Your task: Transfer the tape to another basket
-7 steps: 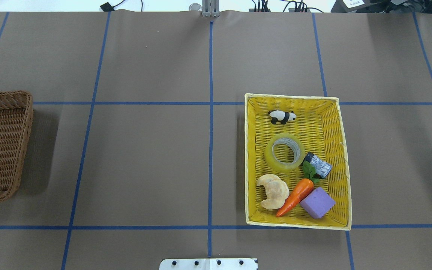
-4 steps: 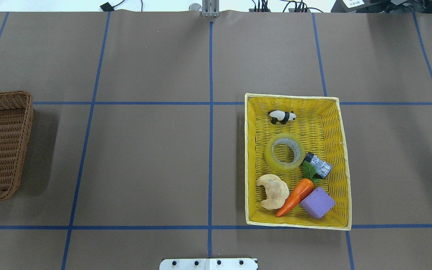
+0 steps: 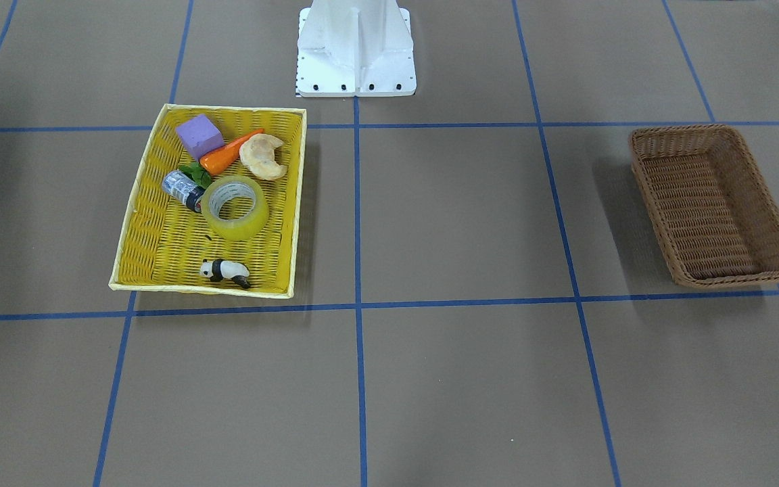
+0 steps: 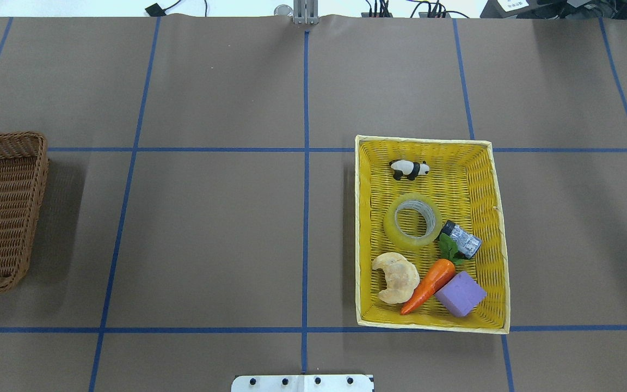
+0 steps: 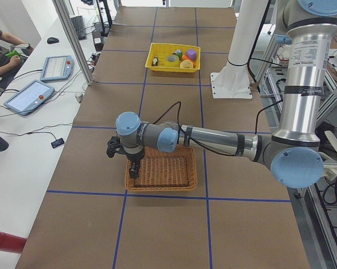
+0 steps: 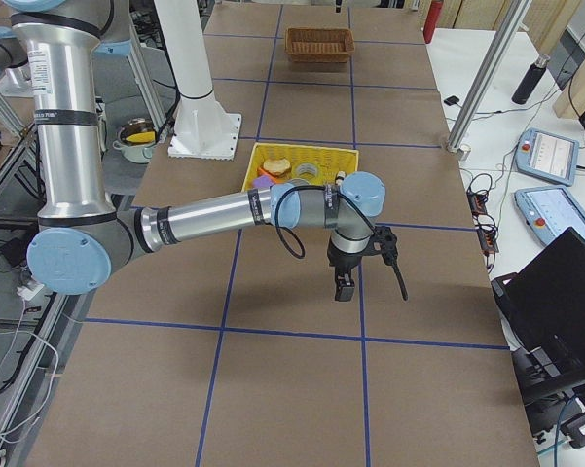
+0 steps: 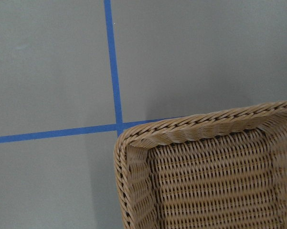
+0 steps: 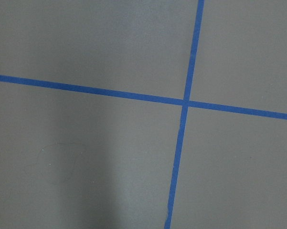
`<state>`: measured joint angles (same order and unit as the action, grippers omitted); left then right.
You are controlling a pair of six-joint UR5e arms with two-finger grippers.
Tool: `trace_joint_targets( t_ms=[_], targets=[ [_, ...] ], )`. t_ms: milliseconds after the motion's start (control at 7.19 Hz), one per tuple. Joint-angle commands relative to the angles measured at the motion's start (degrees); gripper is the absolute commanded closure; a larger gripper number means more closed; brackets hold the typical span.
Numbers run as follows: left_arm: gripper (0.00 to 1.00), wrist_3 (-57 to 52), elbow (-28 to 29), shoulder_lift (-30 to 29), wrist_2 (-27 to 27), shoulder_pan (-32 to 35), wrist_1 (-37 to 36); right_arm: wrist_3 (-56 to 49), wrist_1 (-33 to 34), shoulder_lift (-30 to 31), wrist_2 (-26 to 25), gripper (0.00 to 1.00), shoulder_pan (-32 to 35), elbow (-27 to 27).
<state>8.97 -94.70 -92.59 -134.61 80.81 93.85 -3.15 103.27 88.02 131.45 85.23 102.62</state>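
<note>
No text can be read for sure, grey print on the small patterned roll (image 4: 461,238) too small to make out, screen of the near tablet (image 5: 31,95) too blurred.

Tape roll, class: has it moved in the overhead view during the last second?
No. The tape sits at the same spot in the yellow basket, with the same gap to the panda and to the basket's left wall.
</note>
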Motion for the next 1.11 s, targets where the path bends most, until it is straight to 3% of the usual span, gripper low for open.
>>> trace_joint_targets(
  t_ms=[0, 139, 556, 695, 973],
  targets=[
    [0.02, 0.4, -0.3, 0.4, -0.2, 0.1, 0.4, 0.1, -0.1, 1.6, 5.4, 0.0, -0.1, 2.5],
    [0.02, 0.4, -0.4, 0.4, -0.2, 0.1, 0.6, 0.3, -0.1, 1.1, 7.0, 0.0, -3.2, 6.1],
    [0.02, 0.6, -0.8, 0.3, -0.3, 0.0, 0.6, 26.3, -6.0, -6.1, 2.9, 0.0, -22.9, 13.4],
    [0.02, 0.6, -0.8, 0.3, -0.2, -0.1, 0.6, 33.3, -6.2, -10.6, 2.1, 0.0, -29.3, 13.7],
    [0.03, 0.4, -0.4, -0.3, -0.2, -0.3, 0.9, 34.8, -6.4, -15.5, -1.4, 0.0, -36.2, 9.8]
  ],
)
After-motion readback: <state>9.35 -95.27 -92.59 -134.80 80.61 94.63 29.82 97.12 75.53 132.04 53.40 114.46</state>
